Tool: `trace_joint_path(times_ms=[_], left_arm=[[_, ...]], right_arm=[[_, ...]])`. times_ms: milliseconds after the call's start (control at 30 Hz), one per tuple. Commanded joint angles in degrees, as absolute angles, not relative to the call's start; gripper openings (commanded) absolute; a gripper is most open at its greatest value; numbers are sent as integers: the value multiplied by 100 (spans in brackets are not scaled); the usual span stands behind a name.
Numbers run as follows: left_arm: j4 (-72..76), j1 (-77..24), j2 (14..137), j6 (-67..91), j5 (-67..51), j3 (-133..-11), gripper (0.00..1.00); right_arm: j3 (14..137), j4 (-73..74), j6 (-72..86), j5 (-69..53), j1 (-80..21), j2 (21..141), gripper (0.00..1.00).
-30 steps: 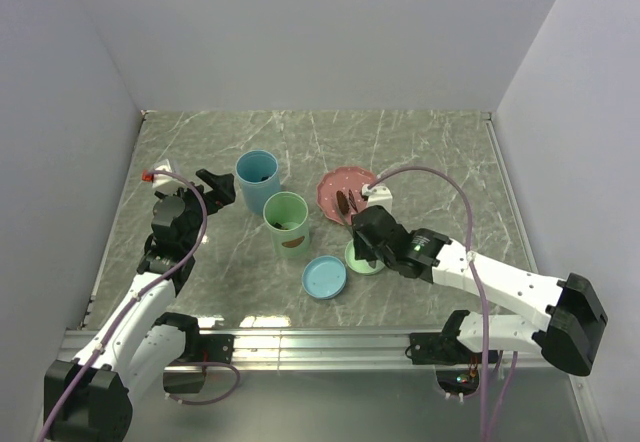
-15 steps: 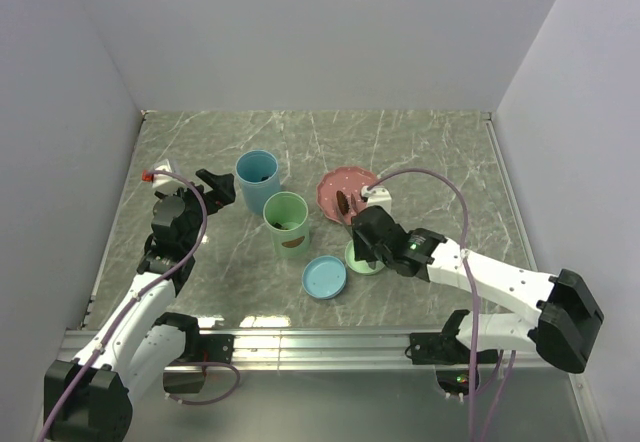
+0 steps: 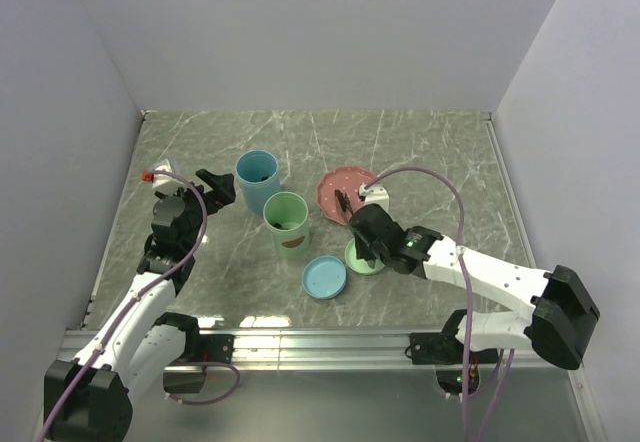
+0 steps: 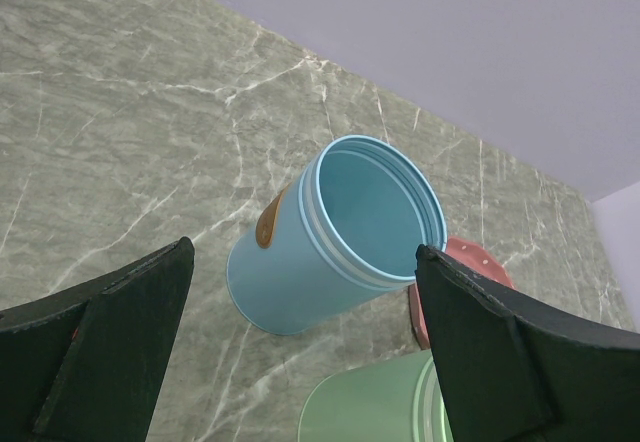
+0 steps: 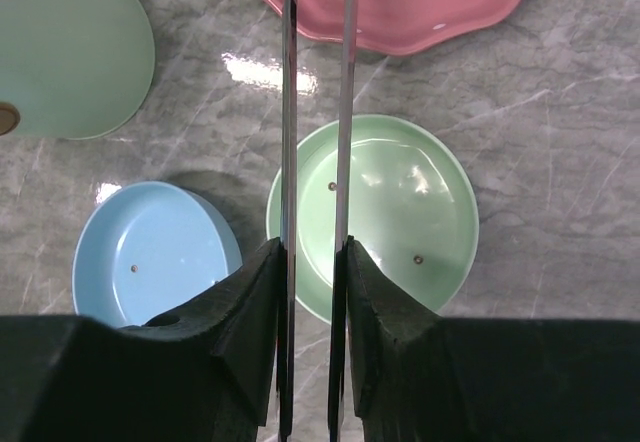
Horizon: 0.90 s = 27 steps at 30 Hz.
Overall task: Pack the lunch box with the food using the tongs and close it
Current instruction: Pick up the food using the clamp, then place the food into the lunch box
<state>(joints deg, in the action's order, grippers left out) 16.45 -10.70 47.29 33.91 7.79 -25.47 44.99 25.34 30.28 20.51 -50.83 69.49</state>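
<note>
My right gripper (image 5: 312, 252) is shut on the tongs (image 5: 290, 112), whose two slim metal arms run close together up to the pink dotted plate (image 5: 420, 2). In the top view this gripper (image 3: 362, 224) sits at the plate's near edge, and a dark piece of food (image 3: 342, 200) lies on the plate (image 3: 355, 182) by the tong tips. The lunch box is two open cups, blue (image 3: 257, 177) and green (image 3: 287, 222). My left gripper (image 4: 305, 252) is open and empty, with the blue cup (image 4: 340, 232) just beyond it; in the top view it (image 3: 215, 184) is left of that cup.
The blue lid (image 3: 325, 276) and green lid (image 3: 365, 257) lie upturned on the marble table in front of the cups, under my right wrist. White walls close the table on the left, back and right. The green cup (image 4: 380, 402) stands near my left gripper's right finger.
My right gripper has edged toward the pink plate and has squeezed the tongs' arms closer together. The left arm has not moved.
</note>
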Motion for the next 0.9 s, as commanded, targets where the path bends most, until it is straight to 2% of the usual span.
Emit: trace_joint_path(times_ms=[0, 533, 867], left_arm=[[1881, -1072, 4685, 3428, 756, -2487, 99], [1863, -1072, 4702, 3419, 826, -2505, 100], [1837, -1072, 4676, 3419, 853, -2496, 100]], right_arm=[[4973, 2662, 2901, 2338, -5036, 6821, 22], [6002, 2725, 2339, 2338, -5115, 6478, 22], [6802, 2759, 2021, 2618, -6028, 6855, 22]])
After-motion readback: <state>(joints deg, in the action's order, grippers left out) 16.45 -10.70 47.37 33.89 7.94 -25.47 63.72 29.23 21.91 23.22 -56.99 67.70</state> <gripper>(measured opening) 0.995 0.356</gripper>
